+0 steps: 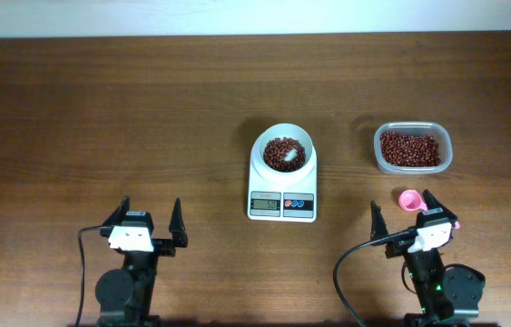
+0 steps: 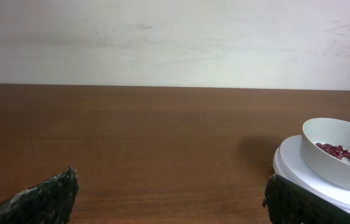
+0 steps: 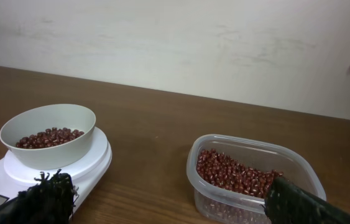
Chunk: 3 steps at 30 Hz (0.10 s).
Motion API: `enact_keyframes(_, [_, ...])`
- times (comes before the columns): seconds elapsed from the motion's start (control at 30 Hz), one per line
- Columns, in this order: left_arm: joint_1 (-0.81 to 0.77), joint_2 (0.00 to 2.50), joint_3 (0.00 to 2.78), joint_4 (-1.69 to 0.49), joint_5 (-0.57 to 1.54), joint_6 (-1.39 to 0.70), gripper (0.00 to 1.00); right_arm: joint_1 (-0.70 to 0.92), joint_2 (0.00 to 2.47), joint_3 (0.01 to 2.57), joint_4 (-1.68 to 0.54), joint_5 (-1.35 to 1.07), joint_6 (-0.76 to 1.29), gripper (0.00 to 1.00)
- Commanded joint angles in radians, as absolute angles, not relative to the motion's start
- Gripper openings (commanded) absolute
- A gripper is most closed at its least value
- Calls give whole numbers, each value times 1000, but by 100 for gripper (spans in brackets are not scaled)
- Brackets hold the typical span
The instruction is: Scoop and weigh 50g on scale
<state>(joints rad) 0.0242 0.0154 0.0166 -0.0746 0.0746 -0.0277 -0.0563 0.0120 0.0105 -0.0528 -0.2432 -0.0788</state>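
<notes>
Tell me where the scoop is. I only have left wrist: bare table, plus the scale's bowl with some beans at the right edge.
Observer: The pink scoop lies loose on the table, below the fingertips of the right gripper. The jaws are open and not gripping it.
Operator: Where's the bean supply?
Observer: A clear tub of beans sits to the right of the scale, apart from it and just beyond the scoop.
Operator: Can you read the weight?
Observer: No. The display faces the arms, but its digits are too small to read in the overhead view.
</notes>
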Motion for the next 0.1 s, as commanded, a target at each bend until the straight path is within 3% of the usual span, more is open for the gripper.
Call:
enact_keyframes(0.0, [20,6,9,-75,71,-41,99,-61,3,6,-61,-228,-75,99])
enact_keyframes(0.07, [20,6,9,-75,71,-41,99,-61,3,6,-60,-227,-75,99])
